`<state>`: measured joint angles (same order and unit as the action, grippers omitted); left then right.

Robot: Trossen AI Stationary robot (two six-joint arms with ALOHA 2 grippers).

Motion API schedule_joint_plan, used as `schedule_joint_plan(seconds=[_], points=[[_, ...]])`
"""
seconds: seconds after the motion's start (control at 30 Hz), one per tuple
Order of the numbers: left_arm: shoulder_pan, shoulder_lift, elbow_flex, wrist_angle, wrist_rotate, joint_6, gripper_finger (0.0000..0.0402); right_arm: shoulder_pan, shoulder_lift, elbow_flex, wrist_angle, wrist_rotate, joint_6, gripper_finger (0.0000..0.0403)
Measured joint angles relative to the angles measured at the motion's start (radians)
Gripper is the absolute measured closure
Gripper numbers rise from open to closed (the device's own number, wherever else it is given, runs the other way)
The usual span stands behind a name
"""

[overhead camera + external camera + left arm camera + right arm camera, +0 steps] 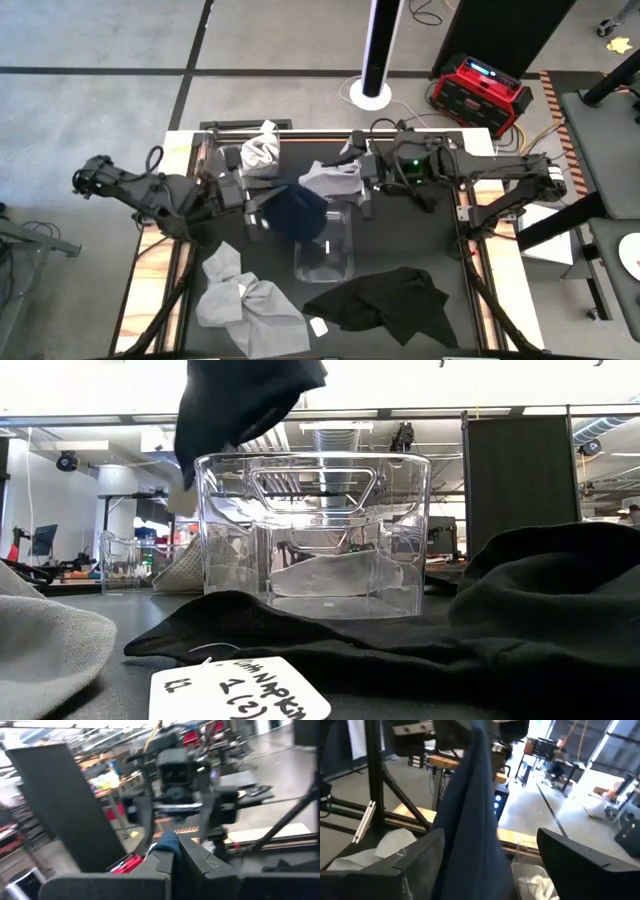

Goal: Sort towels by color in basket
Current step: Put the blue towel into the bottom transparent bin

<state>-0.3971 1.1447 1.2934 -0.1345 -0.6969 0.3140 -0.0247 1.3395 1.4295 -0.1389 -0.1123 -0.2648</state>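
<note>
A navy blue towel (pixel 296 210) hangs from my shut left gripper (pixel 256 206) above the far left part of a clear plastic basket (pixel 325 246). The basket is empty. My right gripper (pixel 362 195) faces it from the table's right, open, with one finger on either side of the hanging navy towel (pixel 470 820); whether they touch it I cannot tell. A grey towel (pixel 335 178) lies under the right gripper. Another grey towel (pixel 262 150) lies at the far edge and one (pixel 240 300) near left. A black towel (pixel 385 300) is spread near right. My left gripper pinches an upper bunch of the navy towel (pixel 168 843) between its two fingers, which come in about level from the table's left. The towel hangs slack below them, lifted clear of the table, with its lower end (pixel 235 445) around the basket's rim height.
A white paper tag (pixel 240 695) lies on the black towel's near edge. Metal frame rails (pixel 465 215) run along the table's sides. A second clear container (pixel 125 560) stands far off at the left in the low view.
</note>
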Motion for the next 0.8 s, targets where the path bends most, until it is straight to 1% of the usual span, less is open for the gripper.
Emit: schedule_joint_plan(seconds=[0.07, 0.23, 0.27, 0.33, 0.43, 0.5, 0.6, 0.8], points=[[0.001, 0.011, 0.000, 0.002, -0.002, 0.005, 0.0401, 0.005, 0.008, 0.002, 0.008, -0.001, -0.002, 0.0079], [0.006, 0.036, 0.000, 0.044, -0.002, 0.026, 0.0401, 0.005, 0.054, 0.002, 0.034, -0.004, 0.052, 0.0051], [0.008, 0.040, 0.000, 0.049, -0.002, 0.031, 0.0401, 0.005, 0.060, 0.002, 0.043, -0.020, 0.062, 0.0046], [0.010, 0.044, 0.000, 0.054, -0.009, 0.039, 0.0401, 0.005, 0.070, 0.002, 0.067, -0.087, 0.091, 0.0041], [0.011, 0.045, 0.000, 0.055, -0.063, 0.041, 0.0401, 0.006, 0.072, 0.002, 0.083, -0.150, 0.118, 0.0040], [0.012, 0.045, 0.000, 0.054, -0.091, 0.041, 0.0401, 0.007, 0.075, 0.003, 0.100, -0.153, 0.133, 0.0039], [0.014, 0.045, 0.000, 0.054, -0.093, 0.044, 0.0401, 0.007, 0.076, 0.003, 0.118, -0.149, 0.136, 0.0039], [0.014, 0.052, 0.000, 0.077, -0.037, 0.043, 0.0401, 0.005, 0.078, 0.003, 0.156, -0.125, 0.118, 0.0039]])
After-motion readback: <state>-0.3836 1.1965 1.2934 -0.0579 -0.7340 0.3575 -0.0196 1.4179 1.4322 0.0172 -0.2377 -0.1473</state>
